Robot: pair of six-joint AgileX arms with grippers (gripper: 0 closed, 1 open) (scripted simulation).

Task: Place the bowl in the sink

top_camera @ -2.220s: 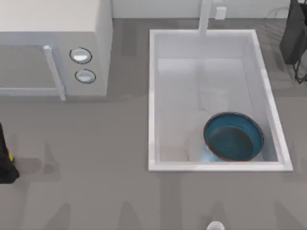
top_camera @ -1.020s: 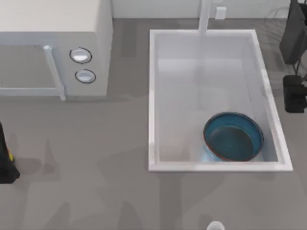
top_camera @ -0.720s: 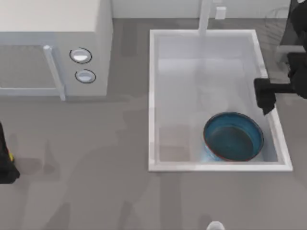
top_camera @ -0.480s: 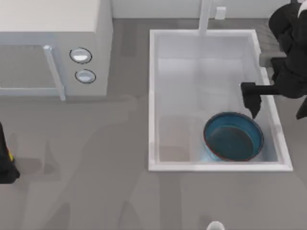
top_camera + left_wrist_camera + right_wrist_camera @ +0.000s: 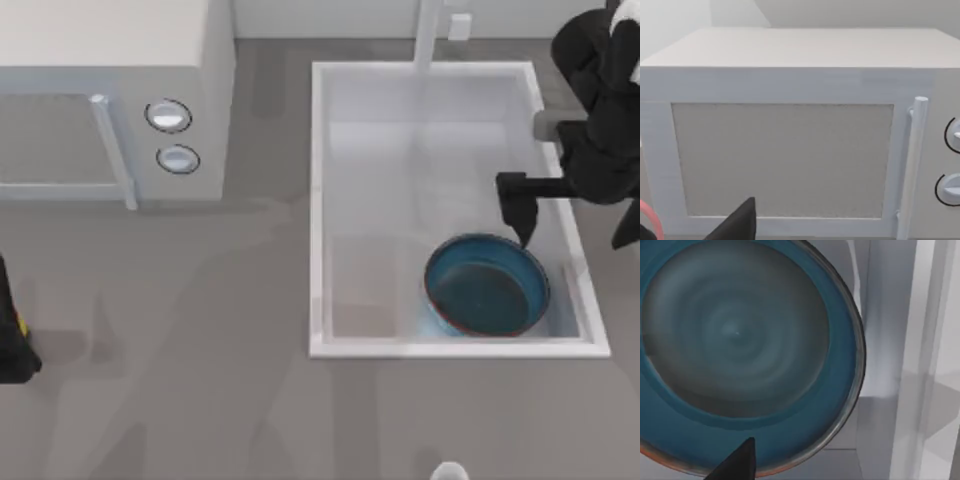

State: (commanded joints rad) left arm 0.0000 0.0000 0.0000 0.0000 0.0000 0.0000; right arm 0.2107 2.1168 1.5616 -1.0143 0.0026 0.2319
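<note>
The round blue bowl [image 5: 487, 285] with a dark teal inside sits upright on the floor of the white sink [image 5: 318, 200], in its near right corner. My right gripper [image 5: 520, 212] hangs over the sink just beyond the bowl's far right rim, pointing down. In the right wrist view the bowl [image 5: 740, 350] lies close below, with the sink's wall [image 5: 920, 365] beside it. My left arm [image 5: 12, 340] stays parked at the table's left edge.
A white microwave [image 5: 110, 100] with two round knobs stands at the back left; the left wrist view looks at its door [image 5: 782, 160]. A white faucet [image 5: 428, 35] rises at the sink's far rim. A small white object [image 5: 449, 471] sits at the front edge.
My right arm has come in from the right edge and moved left over the sink, stopping above the bowl's far right rim. The bowl and the left arm have not moved.
</note>
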